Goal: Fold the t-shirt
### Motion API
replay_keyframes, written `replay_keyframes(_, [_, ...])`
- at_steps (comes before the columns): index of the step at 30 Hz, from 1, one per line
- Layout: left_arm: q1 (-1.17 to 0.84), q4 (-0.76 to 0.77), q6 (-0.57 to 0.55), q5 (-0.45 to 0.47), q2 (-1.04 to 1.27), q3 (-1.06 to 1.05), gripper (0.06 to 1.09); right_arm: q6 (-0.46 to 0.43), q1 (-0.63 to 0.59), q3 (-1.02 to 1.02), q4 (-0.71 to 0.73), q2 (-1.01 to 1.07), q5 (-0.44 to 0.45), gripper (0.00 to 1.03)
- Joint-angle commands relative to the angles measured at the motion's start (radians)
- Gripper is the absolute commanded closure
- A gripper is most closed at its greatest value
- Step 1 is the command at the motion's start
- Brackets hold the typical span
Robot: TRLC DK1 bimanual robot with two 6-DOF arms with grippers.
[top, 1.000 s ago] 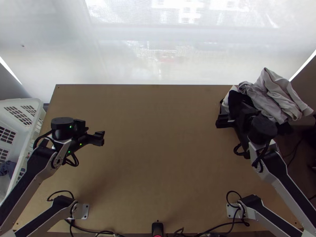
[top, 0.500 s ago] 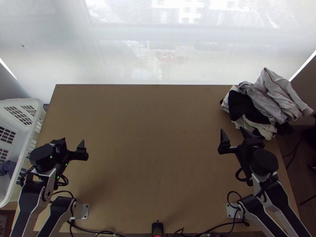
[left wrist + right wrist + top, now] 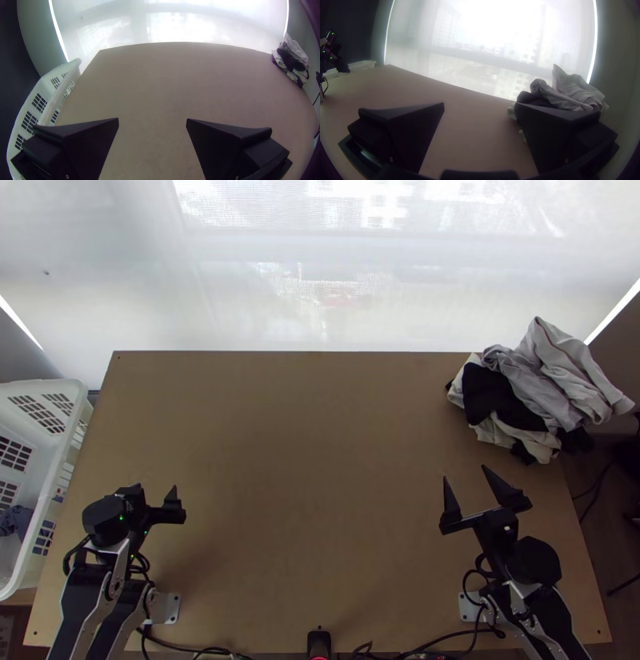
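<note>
Drawing left end effector [image 3: 155, 492] and right end effector [image 3: 466, 474] back toward near edge | holding fingers apart on both | seeing clothes [image 3: 494, 394] bunched at far right corner of worktop [image 3: 304, 460] | cannot pick out t-shirt

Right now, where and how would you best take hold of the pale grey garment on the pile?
Probably by its peaked far fold, from above, with the right gripper: there the pale grey garment rises above the clothes pile, which should let the open fingers close around it.
</note>
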Motion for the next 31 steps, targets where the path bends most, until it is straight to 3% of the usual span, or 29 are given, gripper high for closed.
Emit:
replay_keyframes(1, [-0.010,-0.017,-0.079,0.007,-0.091,-0.056,0.10,0.049,0.030,-0.039,-0.070,-0.046,0.000,0.05])
replay_keyframes(7, [0.002,-0.017,-0.079,0.006,-0.382,-0.055,0.10,0.043,0.024,-0.040,-0.079,-0.046,-0.005,0.05])
replay_keyframes(13, [0.005,-0.124,-0.062,0.006,-0.379,-0.041,0.10,0.043,0.015,-0.040,-0.079,-0.046,-0.008,0.05])
replay_keyframes(31, [0.005,-0.121,-0.059,0.006,-0.376,-0.041,0.10,0.043,0.015,-0.040,-0.079,-0.046,-0.008,0.05])
